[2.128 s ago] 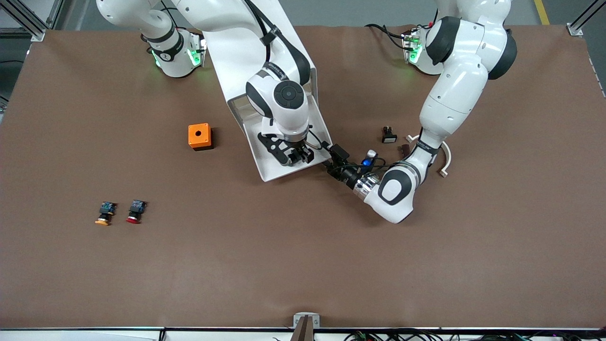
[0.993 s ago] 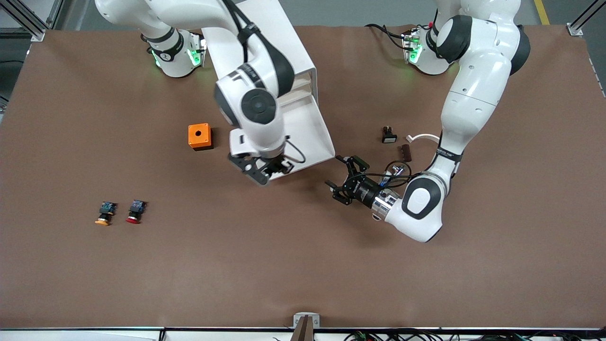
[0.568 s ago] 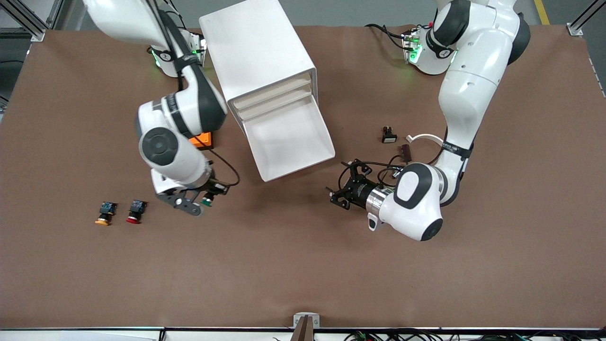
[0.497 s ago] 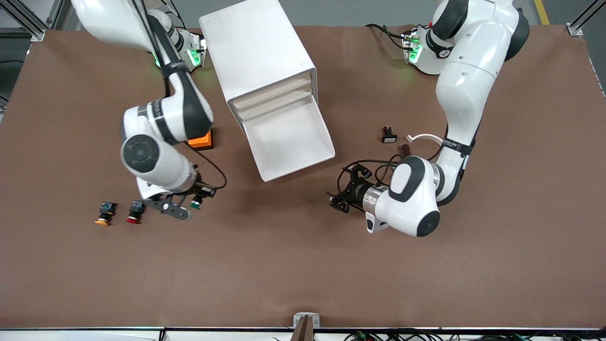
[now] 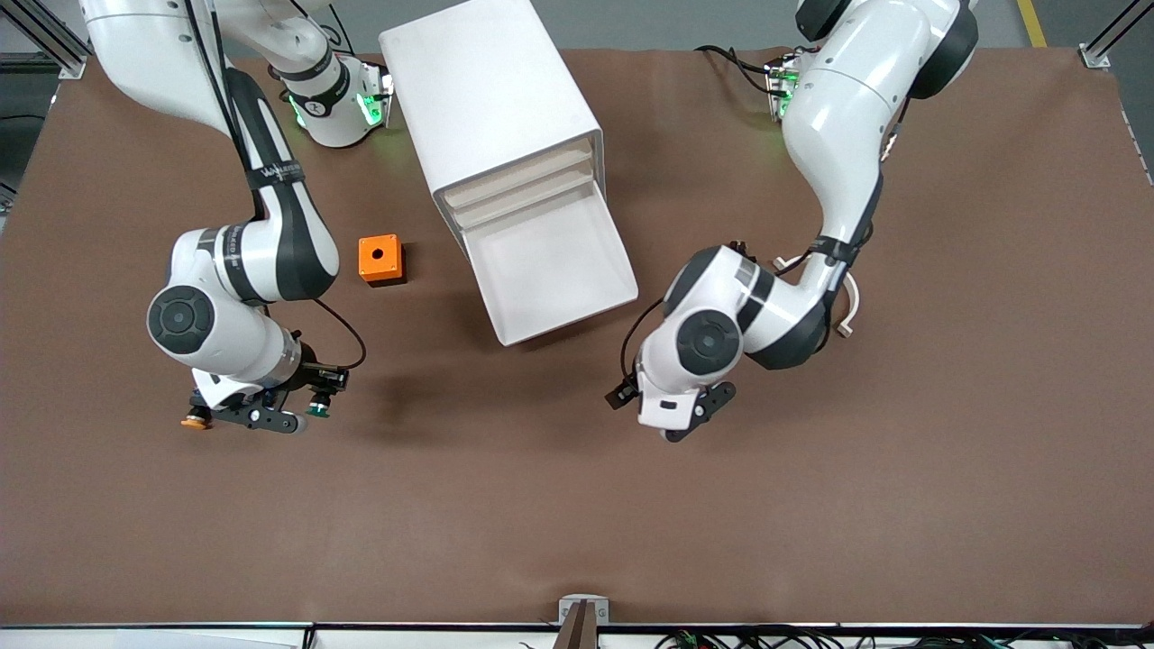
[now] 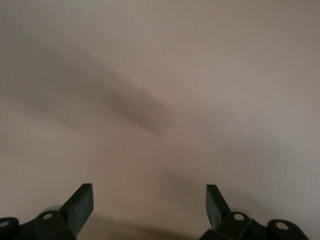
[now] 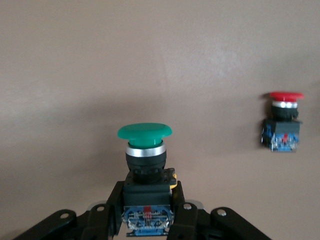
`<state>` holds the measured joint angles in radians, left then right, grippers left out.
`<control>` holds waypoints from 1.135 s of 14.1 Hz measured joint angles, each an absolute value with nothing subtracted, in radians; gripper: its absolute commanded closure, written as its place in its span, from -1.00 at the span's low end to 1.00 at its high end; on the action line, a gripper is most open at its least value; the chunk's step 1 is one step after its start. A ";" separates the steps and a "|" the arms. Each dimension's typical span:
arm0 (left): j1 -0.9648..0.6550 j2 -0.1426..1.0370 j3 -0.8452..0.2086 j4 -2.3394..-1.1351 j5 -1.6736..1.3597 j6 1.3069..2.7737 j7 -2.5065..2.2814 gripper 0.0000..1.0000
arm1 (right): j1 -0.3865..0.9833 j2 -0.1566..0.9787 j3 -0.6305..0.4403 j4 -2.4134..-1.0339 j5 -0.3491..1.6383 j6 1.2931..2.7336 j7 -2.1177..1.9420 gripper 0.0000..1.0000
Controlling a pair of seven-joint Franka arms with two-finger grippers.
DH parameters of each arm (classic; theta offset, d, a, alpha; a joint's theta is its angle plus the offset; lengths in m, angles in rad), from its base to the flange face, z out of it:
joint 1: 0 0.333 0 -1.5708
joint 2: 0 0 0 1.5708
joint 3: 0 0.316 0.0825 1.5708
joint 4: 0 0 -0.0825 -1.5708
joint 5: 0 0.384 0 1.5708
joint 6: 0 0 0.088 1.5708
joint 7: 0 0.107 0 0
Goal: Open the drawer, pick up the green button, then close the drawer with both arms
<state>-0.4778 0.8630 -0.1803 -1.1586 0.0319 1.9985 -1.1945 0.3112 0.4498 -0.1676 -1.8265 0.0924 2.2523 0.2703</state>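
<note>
The drawer [image 5: 552,263], the lowest in the white cabinet [image 5: 491,99], stands pulled out and looks empty. My right gripper [image 5: 288,407] is shut on the green button [image 5: 316,412], well above the table beside the other buttons. In the right wrist view the gripper [image 7: 148,196] grips its black body, and the green button [image 7: 145,134] points cap-away over bare table. My left gripper [image 5: 663,416] points down at the table, nearer to the front camera than the drawer's corner. In the left wrist view it [image 6: 148,202] is open and empty over bare brown table.
A red-capped button [image 7: 284,127] lies on the table close to the held one. An orange-capped button [image 5: 192,420] peeks out beside my right wrist. An orange box with a hole [image 5: 380,260] stands between the right arm and the cabinet. A white curved piece [image 5: 847,311] lies beside the left arm.
My right gripper has carried the green button out of the drawer to the red and orange buttons. My left gripper has left the drawer's front and turned down toward the table.
</note>
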 measured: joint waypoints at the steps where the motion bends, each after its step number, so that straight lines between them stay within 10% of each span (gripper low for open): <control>1: -0.493 0.863 -0.180 -1.165 0.067 2.015 -1.192 -0.99 | 0.297 0.454 -0.167 -1.865 0.092 2.308 0.237 1.00; 16: -0.657 0.868 -0.182 -1.274 0.146 2.135 -1.178 -0.99 | 0.232 0.561 -0.154 -1.957 0.116 2.513 0.153 0.98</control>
